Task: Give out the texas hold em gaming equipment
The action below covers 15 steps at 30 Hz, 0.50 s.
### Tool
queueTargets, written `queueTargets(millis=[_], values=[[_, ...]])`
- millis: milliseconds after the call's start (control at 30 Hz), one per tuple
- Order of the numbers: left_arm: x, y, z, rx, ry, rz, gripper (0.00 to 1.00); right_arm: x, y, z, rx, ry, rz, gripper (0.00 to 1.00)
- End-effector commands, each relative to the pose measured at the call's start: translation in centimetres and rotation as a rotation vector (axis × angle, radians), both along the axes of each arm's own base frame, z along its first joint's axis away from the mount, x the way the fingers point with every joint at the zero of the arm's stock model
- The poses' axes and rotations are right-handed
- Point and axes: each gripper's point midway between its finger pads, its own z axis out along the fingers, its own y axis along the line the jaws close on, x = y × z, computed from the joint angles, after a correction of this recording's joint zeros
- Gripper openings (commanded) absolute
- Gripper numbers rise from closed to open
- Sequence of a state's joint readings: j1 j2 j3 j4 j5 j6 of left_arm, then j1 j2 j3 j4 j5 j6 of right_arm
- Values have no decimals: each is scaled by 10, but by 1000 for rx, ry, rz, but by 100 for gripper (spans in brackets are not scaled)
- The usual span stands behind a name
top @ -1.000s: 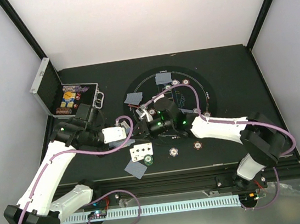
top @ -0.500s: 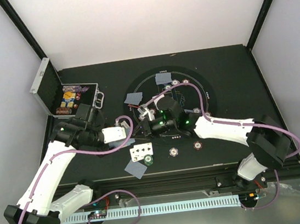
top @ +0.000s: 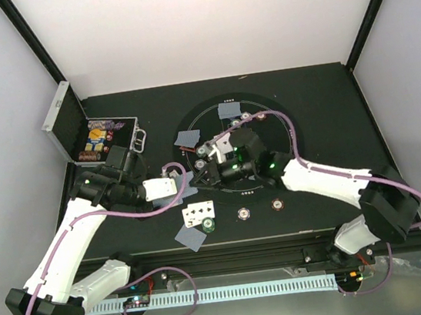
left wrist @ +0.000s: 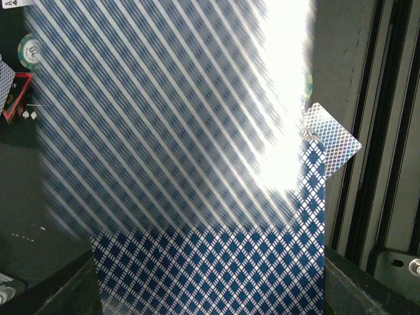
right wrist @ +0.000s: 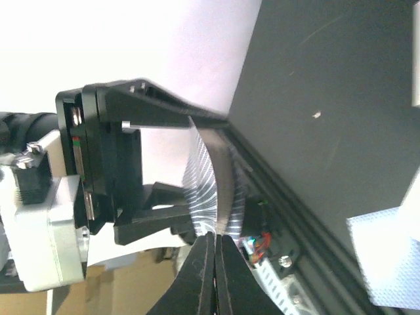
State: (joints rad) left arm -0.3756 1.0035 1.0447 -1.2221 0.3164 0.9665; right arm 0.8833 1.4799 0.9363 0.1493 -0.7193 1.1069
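My left gripper (top: 174, 187) is shut on a deck of playing cards (left wrist: 197, 197); their blue-patterned backs fill the left wrist view and hide its fingers. My right gripper (top: 197, 177) meets it at the mat's left edge. In the right wrist view my right gripper (right wrist: 215, 252) is shut on the edge of one bent card (right wrist: 211, 177) from that deck. Face-down cards (top: 230, 110) (top: 188, 138) lie on the mat. A face-up card (top: 198, 213), a green chip (top: 207, 222) and another face-down card (top: 191, 238) lie near the front. Chips (top: 243, 213) (top: 278, 204) lie to the right of them.
The open silver case (top: 87, 135) with more equipment stands at the back left. The round black mat (top: 284, 128) lies mid-table. A red triangle marker (left wrist: 16, 95) and a chip (left wrist: 29, 49) show at the left wrist view's left edge. The table's front rail (top: 283, 235) is close.
My right gripper has stayed near the deck in my left gripper, and its elbow has shifted slightly right. The left arm has stayed still.
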Motion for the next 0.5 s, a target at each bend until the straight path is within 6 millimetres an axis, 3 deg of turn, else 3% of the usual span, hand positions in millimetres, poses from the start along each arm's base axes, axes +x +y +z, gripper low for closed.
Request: queueTargets(millis=[0, 200, 467], values=[[2, -1, 7, -1, -34, -14, 2, 32, -42, 18, -61, -125, -66, 1], [2, -2, 9, -10, -28, -13, 2, 102, -116, 16, -403, -445, -261, 1], [2, -1, 9, -7, -24, -4, 1, 187, -178, -2, -1043, -1051, -319, 1]])
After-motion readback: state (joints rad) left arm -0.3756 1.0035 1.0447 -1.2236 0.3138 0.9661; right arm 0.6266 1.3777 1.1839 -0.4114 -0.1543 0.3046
